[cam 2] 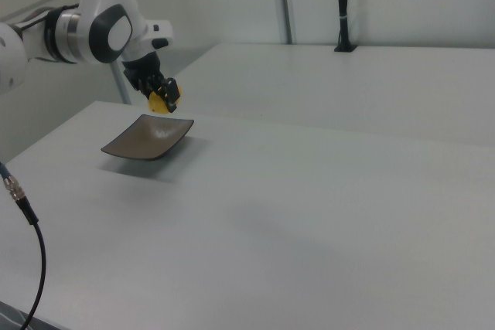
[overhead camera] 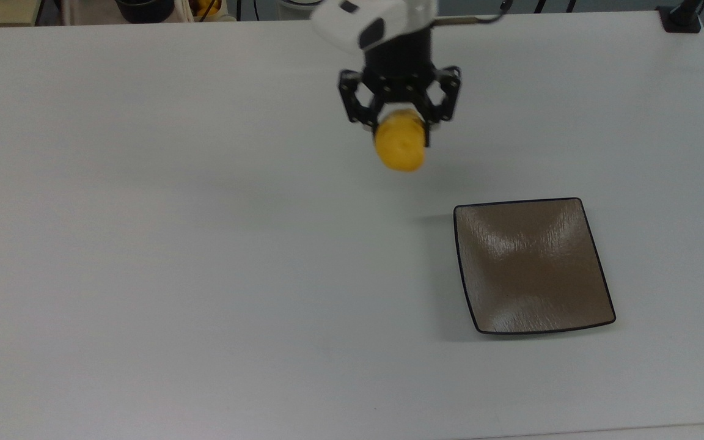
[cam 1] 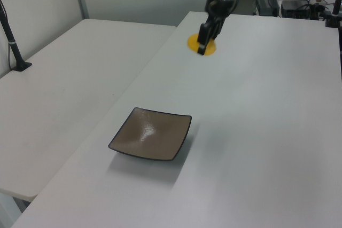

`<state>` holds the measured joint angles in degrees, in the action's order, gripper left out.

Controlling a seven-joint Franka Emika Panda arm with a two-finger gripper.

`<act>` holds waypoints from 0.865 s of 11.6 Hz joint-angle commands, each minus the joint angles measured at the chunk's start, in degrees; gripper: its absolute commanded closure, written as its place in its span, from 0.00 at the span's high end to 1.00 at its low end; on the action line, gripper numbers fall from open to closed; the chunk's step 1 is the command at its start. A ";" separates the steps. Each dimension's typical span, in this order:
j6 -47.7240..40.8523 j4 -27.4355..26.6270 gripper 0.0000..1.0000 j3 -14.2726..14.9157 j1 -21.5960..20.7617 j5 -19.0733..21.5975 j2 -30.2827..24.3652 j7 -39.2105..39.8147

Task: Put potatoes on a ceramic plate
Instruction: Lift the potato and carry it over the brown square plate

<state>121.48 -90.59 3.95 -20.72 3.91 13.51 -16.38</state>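
A bright yellow oval potato [overhead camera: 399,144] hangs above the white table, held between the black fingers of my gripper [overhead camera: 398,125], which is shut on it. The same potato [cam 1: 202,44] [cam 2: 162,103] shows in the left and right views, well clear of the tabletop. The square glossy brown ceramic plate [overhead camera: 532,264] with a thin dark rim lies bare at the top view's lower right. In the top view the potato is up and to the left of the plate [cam 1: 150,133] [cam 2: 148,137].
The white table [overhead camera: 205,244] stretches wide around the plate. A black post base [overhead camera: 681,18] stands at the top view's upper right corner. A second white table [cam 1: 64,89] adjoins at the left view's left, with a black pole [cam 1: 13,46] on it.
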 commanded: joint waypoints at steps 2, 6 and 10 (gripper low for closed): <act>14.53 1.91 0.42 -0.35 -5.02 -0.30 7.65 -3.22; 24.66 2.17 0.46 -0.52 -7.93 -0.39 14.33 -2.69; 30.47 7.44 0.46 -0.61 -10.13 -0.48 23.39 -2.78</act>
<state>149.88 -87.95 2.96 -29.38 3.88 31.50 -18.50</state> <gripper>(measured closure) 0.374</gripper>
